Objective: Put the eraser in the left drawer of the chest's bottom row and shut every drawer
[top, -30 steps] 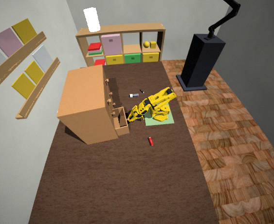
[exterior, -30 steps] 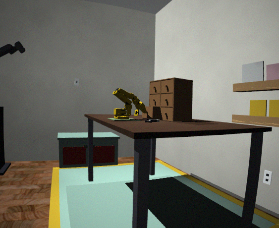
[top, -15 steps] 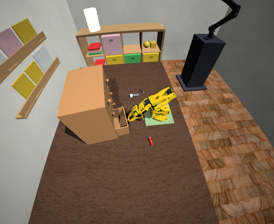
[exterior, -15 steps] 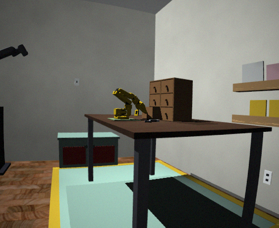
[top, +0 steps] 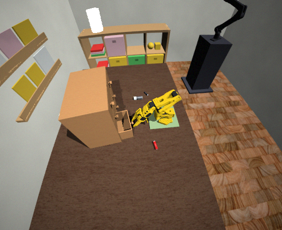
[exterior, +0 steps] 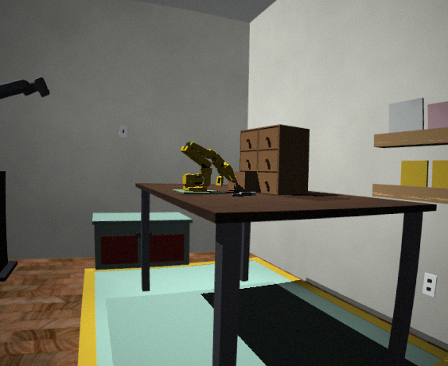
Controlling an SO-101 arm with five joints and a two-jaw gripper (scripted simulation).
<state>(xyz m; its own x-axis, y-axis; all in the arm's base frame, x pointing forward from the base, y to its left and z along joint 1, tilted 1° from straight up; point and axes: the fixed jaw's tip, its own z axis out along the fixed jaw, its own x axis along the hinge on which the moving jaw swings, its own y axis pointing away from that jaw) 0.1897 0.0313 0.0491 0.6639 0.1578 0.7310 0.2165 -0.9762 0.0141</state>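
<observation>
The wooden chest (top: 90, 105) stands on the table's left side, and it also shows in the exterior view (exterior: 274, 159). Its bottom-left drawer (top: 125, 124) (exterior: 246, 181) is pulled out part way, and I see nothing in it. My yellow gripper (top: 133, 121) is low at this drawer's front, by its knob, with the fingers slightly open; it also shows in the exterior view (exterior: 238, 187). Three small things lie on the table: a red oblong one (top: 155, 144), a grey-and-white one (top: 137, 98) and a small black one (top: 146, 93). I cannot tell which is the eraser.
My arm's base sits on a green mat (top: 164, 121). The other five drawers are shut. A black pedestal (top: 208, 63) stands on the floor to the right of the table, and a shelf unit (top: 125, 46) stands behind it.
</observation>
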